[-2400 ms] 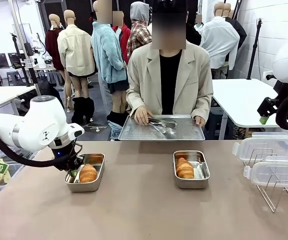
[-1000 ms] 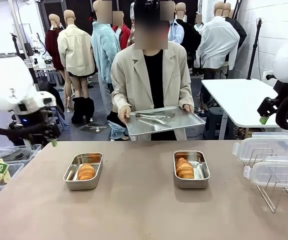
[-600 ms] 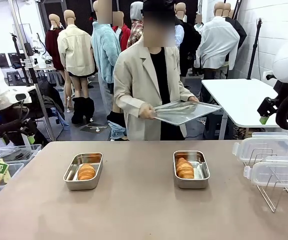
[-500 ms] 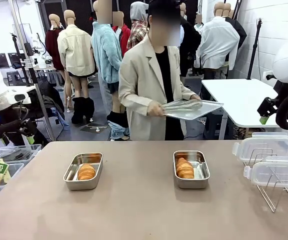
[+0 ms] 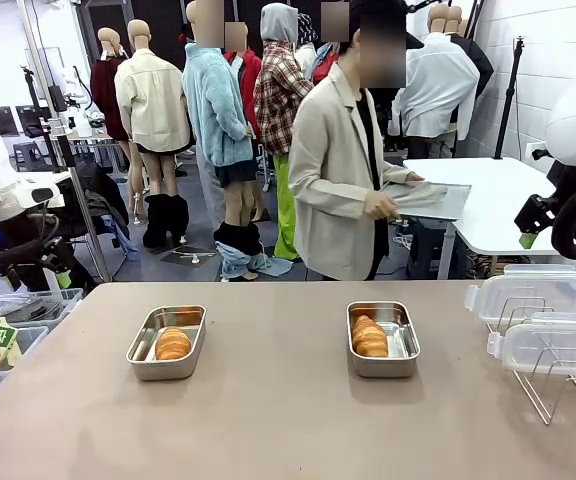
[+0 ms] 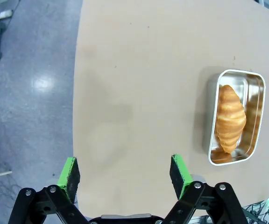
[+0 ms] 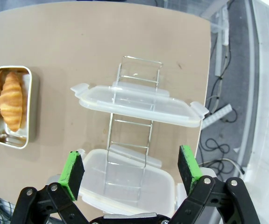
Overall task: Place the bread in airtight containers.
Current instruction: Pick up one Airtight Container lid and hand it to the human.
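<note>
With the left gripper (image 6: 124,169) drawn back to the desk (image 5: 288,430) edge and the person (image 5: 343,180) carrying the tray (image 5: 433,200) off, it and the right gripper (image 7: 130,169) hold fingers wide and empty, one croissant (image 5: 173,343) lying in the left tin (image 5: 163,375), another in the right tin (image 5: 383,368), clear lids (image 5: 528,295) unfitted.

The left claw (image 6: 124,171), black with green pads, hangs spread wide over the edge of the tan desk (image 6: 139,70). Well apart, a golden-brown ridged croissant roll (image 6: 230,119) lies in a small rounded stainless steel tin (image 6: 260,88). Glossy grey floor (image 6: 27,84) lies beside the desk.
</note>
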Controlling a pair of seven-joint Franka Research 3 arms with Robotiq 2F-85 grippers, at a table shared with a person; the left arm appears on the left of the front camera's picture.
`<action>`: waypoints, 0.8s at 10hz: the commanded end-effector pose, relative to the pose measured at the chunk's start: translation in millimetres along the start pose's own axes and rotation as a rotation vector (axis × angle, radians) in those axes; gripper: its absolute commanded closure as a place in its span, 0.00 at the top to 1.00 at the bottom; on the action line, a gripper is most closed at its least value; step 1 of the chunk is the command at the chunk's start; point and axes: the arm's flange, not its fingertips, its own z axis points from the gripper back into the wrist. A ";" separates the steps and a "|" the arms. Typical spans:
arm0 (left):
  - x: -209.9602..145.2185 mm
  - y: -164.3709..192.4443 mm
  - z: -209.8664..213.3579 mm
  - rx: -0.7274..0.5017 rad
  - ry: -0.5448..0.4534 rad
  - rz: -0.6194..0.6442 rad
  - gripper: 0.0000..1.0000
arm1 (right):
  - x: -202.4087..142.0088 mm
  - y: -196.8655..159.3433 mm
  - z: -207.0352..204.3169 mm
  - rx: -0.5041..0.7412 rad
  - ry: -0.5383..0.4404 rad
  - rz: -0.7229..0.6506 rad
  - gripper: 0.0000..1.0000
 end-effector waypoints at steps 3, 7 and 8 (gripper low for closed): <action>0.9 -0.7 1.7 0.007 -0.003 0.006 1.00 | 0.0 2.0 0.1 -0.016 0.003 -0.013 1.00; 0.9 -0.7 1.7 0.007 -0.003 0.006 1.00 | 0.0 2.0 0.1 -0.016 0.003 -0.013 1.00; 0.9 -0.7 1.7 0.007 -0.003 0.006 1.00 | 0.0 2.0 0.1 -0.016 0.003 -0.013 1.00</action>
